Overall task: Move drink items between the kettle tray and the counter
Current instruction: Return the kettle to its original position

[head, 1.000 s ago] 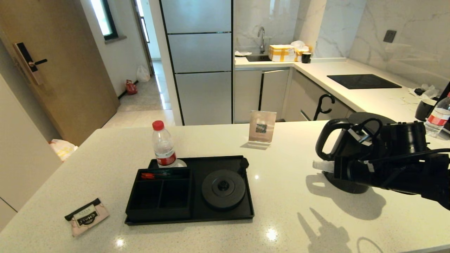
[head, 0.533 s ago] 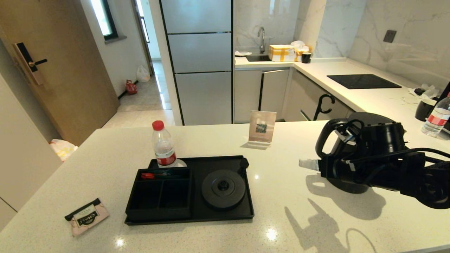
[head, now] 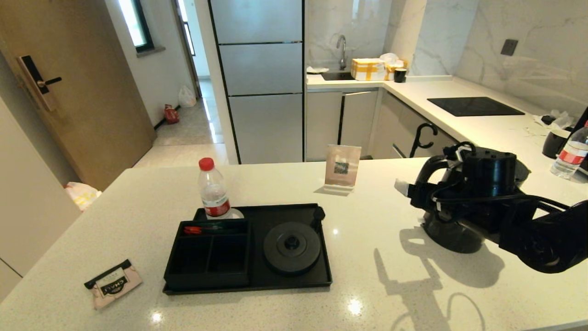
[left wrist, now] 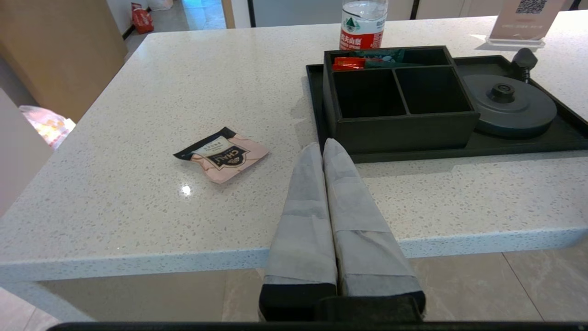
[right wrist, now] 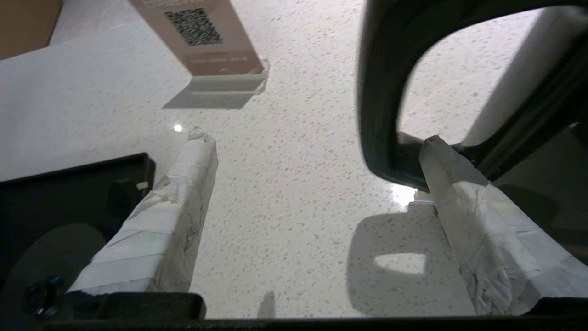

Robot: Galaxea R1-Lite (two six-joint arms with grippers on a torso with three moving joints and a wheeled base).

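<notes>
The right gripper point(right wrist: 317, 142) has its jaws spread wide and holds nothing: one taped finger sits just in front of the loop handle of the kettle point(head: 459, 202), the other outside it over bare stone, so the handle is not clamped. The left gripper point(left wrist: 324, 149) has its two taped fingers pressed flat together, empty, parked off the near edge of the counter point(head: 376, 285) and pointing toward the tray.

One kettle stands upright on the counter, well to the right of the kettle tray point(head: 327, 269). One kettle tray lies near the middle of the counter. In it are one round kettle base point(head: 291, 247), bare, and one compartment box point(head: 206, 255) with three sections: the two nearer ones look empty, and the far one holds a few small packets point(left wrist: 365, 60), red and green, too crowded to count. One tea sachet point(head: 113, 283) lies flat on the counter, left of the tray and apart from it.

One water bottle point(head: 213, 193) with a red cap stands upright in the tray's far left corner; a second bottle point(head: 569, 154) stands far off at the right edge. One card stand point(head: 342, 166) sits beyond the tray.
</notes>
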